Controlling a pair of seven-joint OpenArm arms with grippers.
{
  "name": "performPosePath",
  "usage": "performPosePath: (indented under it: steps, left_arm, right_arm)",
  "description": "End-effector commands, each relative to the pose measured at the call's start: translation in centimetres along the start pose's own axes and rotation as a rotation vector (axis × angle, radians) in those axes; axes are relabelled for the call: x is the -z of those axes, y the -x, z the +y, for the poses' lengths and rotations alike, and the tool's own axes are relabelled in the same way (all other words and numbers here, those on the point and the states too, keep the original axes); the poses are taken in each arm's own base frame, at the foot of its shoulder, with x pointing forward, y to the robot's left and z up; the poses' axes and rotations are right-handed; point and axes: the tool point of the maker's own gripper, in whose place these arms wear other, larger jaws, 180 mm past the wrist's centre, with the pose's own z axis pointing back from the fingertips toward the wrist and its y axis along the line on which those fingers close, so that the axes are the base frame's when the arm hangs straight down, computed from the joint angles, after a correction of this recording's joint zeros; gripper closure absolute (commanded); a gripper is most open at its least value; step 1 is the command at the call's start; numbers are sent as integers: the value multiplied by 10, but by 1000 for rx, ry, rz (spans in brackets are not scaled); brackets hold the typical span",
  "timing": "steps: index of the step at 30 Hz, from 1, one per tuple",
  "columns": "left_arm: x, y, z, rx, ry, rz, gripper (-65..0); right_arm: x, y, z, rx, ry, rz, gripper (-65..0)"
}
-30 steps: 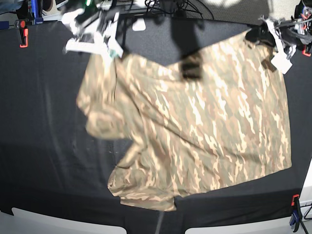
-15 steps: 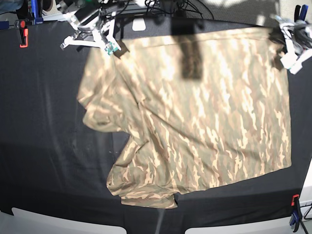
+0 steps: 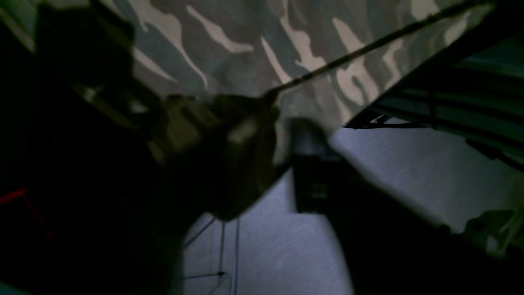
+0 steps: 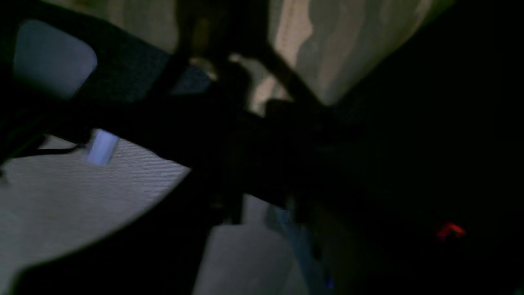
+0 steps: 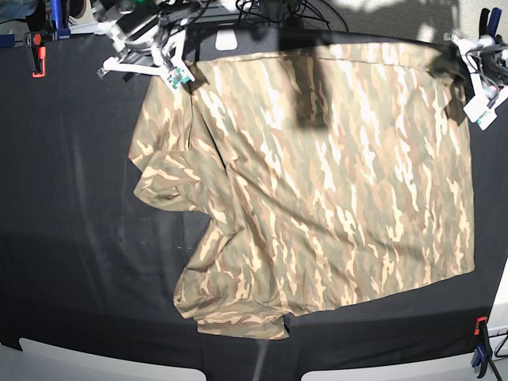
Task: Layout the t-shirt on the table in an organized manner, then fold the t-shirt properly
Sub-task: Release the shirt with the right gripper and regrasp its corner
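Claws both opening at t-shirt point(image 5: 317, 175) top edge, right gripper point(image 5: 176, 73) and left gripper point(image 5: 468, 79) at far corners, shirt spread over table point(image 5: 71, 238) but bunched bottom-left, so likely layout step, next probably needs flattening that crumpled side.

A red clamp point(image 5: 37, 60) grips the far left edge in the base view, with a blue clamp point(image 5: 55, 16) just beside it, further back. Another red and blue clamp point(image 5: 480, 349) sits at the near right corner. Black cables point(image 5: 278, 11) tangle along the far edge near the middle. In both wrist views pale grey floor point(image 3: 266, 254) shows below, too dark and blurred for detail.
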Motion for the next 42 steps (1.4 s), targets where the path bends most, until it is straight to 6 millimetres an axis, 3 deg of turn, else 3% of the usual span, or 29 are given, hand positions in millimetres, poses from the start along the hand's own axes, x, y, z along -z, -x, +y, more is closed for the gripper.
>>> performPosePath:
  steps: [1, 4, 7, 9, 12, 18, 22, 26, 36, 42]
  left_arm:
    - [-6, -10, 1, 22, -3, -30, -316]
    - [-6, -12, 1, 22, -4, -42, -327]
    - [-7, -20, 3, 27, -16, -90, -327]
    - [-8, -28, 8, 39, -44, -131, -327]
    - [-9, -36, 12, 52, -68, -172, -327]
    - [-11, -46, 14, 62, -74, -195, -327]
    - [-12, -52, 8, 48, -38, -227, -327]
    - [-12, -53, 6, 43, -29, -230, -327]
    - [-12, -53, 6, 43, -28, -231, -327]
    - [-12, -53, 6, 43, -28, -235, -327]
  right_arm:
    - [-5, -1, -14, 13, 66, -3, -232]
    - [-13, 10, -56, 96, 307, 40, -239]
    - [-33, 19, -105, 177, 582, 44, -239]
    - [-46, 15, -130, 207, 710, -6, -239]
    - [-51, -7, -149, 276, 743, -121, -237]
    - [-42, -93, -148, 457, 477, -443, -237]
    - [-48, -138, -151, 444, 386, -552, -237]
    - [-33, -154, -152, 469, 336, -558, -237]
    - [39, -178, -167, 585, 64, -488, -237]
    - [58, -199, -177, 608, -98, -497, -237]
